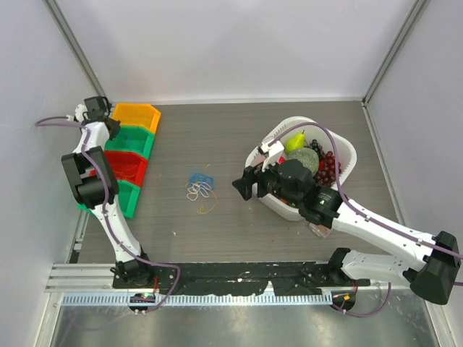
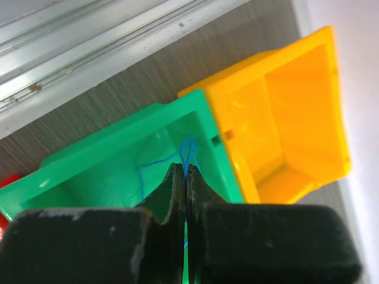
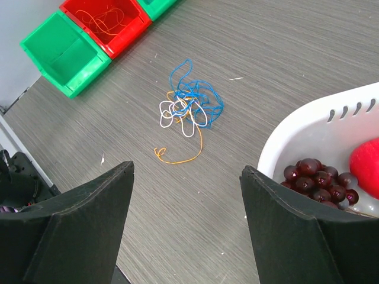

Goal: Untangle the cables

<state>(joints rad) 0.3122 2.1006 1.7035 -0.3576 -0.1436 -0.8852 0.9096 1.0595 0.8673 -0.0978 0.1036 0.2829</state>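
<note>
The cables [image 1: 200,186] lie clumped mid-desk [image 1: 239,238]. At their 3 o'clock hangs the right hand [image 3: 186,171], spread wide and empty, beside the basket [image 3: 296,130]. At 10 o'clock the left hand [image 2: 185,177] pinches a blue cable [image 2: 188,148] over a green bin [image 2: 118,171].

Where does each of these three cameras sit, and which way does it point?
Top: fixed above and behind the arms, facing down on the table; left arm and right arm show.
Left wrist: on the left arm, facing down into the green bin and yellow bin; the left gripper shows, shut on a blue wire.
Right wrist: on the right arm, facing the tangle of wires; the open right gripper shows.
Shared: top and right wrist both see the tangle, the red bin and the white basket.
</note>
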